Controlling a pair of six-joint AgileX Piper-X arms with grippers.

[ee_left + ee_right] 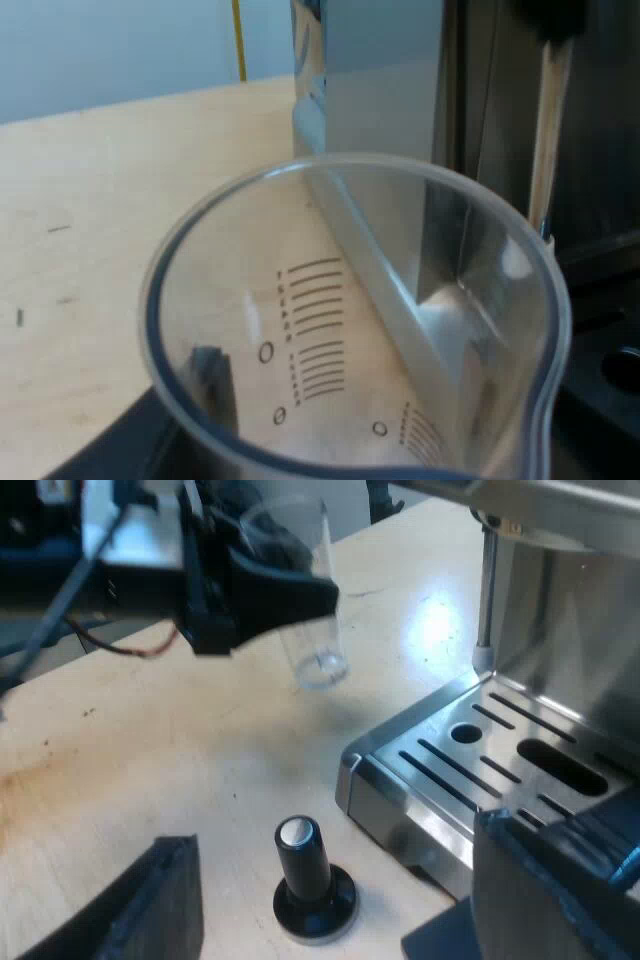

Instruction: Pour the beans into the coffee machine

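Note:
The clear measuring glass (350, 320) with printed scale marks sits upright in my left gripper, right beside the espresso machine's metal side (380, 90). One dark finger (212, 385) shows through its wall. I see no beans inside it. In the right wrist view the left gripper (260, 595) holds the glass (315, 630) low over the wooden table, a short way from the machine's drip tray (500, 750). My right gripper (335, 845) stands open, with nothing gripped between its fingers (150, 905).
A tamper (312, 880) with a black knob stands on the table (150, 770) close to the drip tray's corner, beyond my right fingers. The machine's steam wand (486, 590) hangs over the tray. Bare wood (100, 220) stretches away from the machine.

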